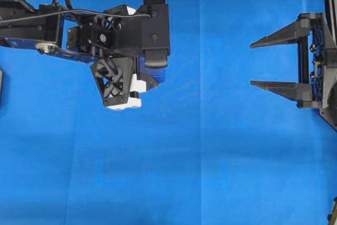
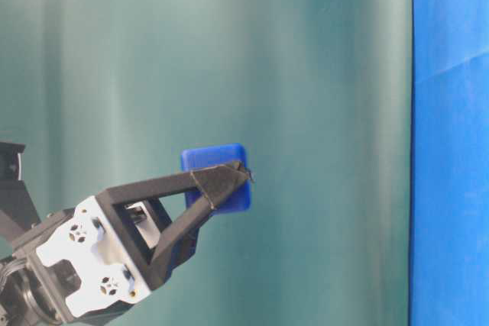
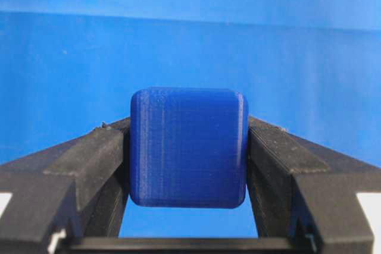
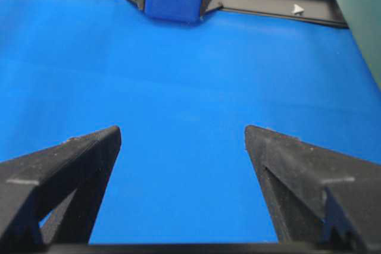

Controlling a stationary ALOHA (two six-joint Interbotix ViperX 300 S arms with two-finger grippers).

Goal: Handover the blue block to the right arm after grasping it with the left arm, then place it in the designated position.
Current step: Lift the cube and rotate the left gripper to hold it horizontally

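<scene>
Blue cloth (image 1: 210, 172) covers the table. Left arm (image 1: 79, 30) reaches in from the left, its gripper (image 3: 187, 153) pinching the blue block (image 3: 188, 147) off the cloth. Far right, the right gripper (image 1: 260, 62) waits, jaws spread wide, well apart from the block.

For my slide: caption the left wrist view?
Left gripper clamps the blue block above blue cloth.

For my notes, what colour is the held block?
Dark blue block; left wrist view shows it best.
</scene>
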